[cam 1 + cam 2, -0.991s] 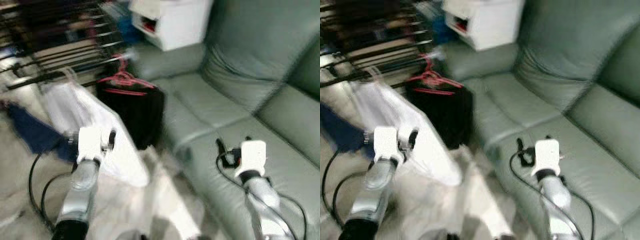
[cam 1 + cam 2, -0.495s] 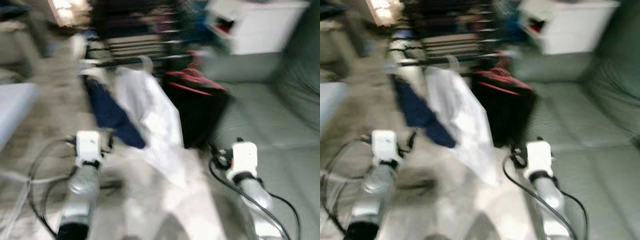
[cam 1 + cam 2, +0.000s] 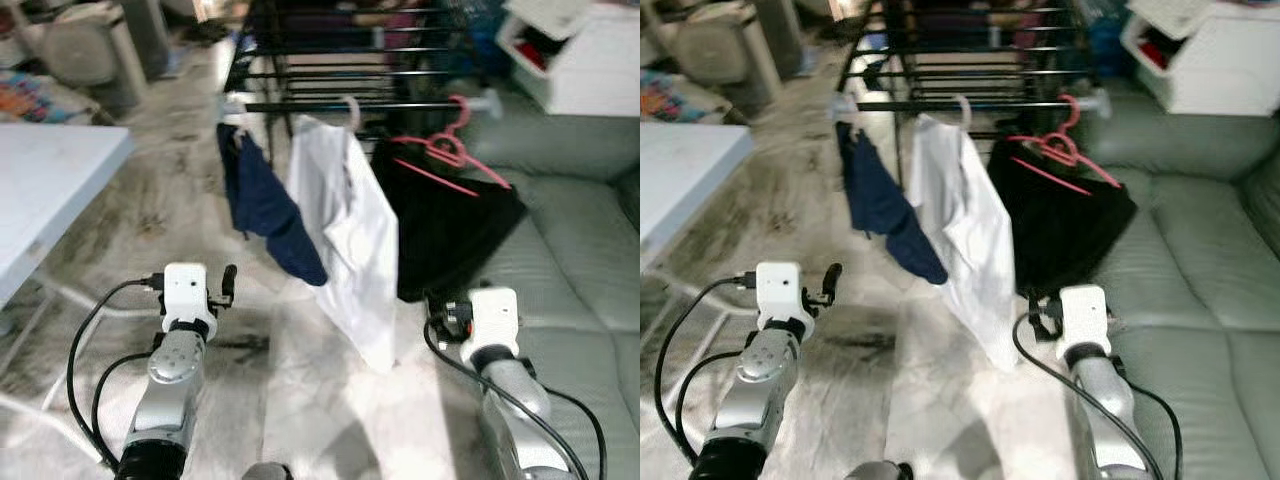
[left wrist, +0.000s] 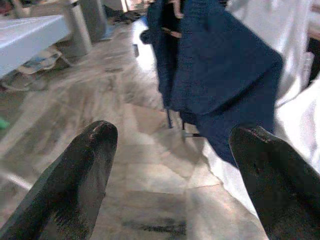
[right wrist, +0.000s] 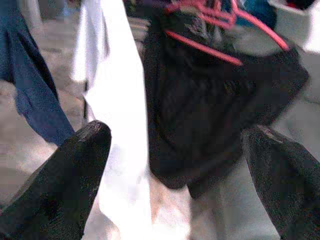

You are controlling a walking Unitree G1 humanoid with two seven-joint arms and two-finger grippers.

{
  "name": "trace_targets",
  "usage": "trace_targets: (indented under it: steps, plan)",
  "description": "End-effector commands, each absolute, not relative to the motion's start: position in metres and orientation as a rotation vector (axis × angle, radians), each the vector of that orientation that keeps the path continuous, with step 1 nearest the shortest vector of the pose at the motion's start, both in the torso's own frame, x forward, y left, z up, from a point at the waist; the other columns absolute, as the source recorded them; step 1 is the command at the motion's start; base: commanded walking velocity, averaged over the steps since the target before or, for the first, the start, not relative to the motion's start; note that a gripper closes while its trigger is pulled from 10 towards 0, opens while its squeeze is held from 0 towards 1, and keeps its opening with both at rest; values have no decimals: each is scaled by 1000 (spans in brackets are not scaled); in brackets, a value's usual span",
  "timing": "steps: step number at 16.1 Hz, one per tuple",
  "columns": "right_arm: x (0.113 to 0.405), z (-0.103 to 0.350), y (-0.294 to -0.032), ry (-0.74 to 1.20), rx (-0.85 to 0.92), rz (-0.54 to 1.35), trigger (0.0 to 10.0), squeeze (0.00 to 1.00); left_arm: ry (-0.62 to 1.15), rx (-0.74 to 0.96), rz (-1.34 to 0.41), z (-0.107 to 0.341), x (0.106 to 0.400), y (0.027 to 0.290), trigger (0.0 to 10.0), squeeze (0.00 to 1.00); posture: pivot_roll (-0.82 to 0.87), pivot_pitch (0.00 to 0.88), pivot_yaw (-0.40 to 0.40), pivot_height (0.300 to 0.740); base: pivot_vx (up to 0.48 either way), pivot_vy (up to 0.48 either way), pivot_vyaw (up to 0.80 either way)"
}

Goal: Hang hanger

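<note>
Left hand (image 3: 228, 283) raised low over the floor, fingers (image 4: 75, 175) spread wide and empty, blue garment (image 3: 262, 205) ahead and slightly right of it. Right hand (image 3: 1037, 318) likewise spread wide, nothing held, white shirt (image 3: 965, 235) just beyond its left finger. Pink hanger (image 3: 452, 155) up and ahead of the right hand, carrying the black garment (image 3: 450, 232), hook at the rack's front bar (image 3: 350, 105), long axis running roughly along that bar. Right hand clearly nearer; no reach for it, though, as the body turns left towards the table.
</note>
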State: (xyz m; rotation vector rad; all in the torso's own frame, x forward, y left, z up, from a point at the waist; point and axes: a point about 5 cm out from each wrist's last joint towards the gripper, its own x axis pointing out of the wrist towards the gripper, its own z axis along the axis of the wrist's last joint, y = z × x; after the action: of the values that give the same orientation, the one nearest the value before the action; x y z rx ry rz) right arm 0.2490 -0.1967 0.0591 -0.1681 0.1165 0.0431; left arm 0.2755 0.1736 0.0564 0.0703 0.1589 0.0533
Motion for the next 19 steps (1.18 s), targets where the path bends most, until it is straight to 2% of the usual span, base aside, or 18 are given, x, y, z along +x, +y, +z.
trace_targets:
  steps: [1,5,12,16,19]
  plan:
    - [251,61,-193,100,-185,69,10000,0,133,72,32,63,278,172,10000,0,-48,0,47,740,0,0,800]
    - [251,63,-197,95,-189,57,10000,0,136,69,8,63,280,179,10000,0,-45,0,56,740,0,0,800]
    - [250,62,-194,91,-190,65,10000,0,125,62,-19,64,278,174,10000,0,-53,0,55,740,0,0,800]
    - [250,64,-201,90,-201,30,10000,0,124,53,-36,62,275,172,10000,0,-59,0,52,740,127,0,0]
    - [249,60,-199,113,-189,37,10000,0,150,19,-52,57,271,168,10000,0,-64,0,40,740,384,286,0]
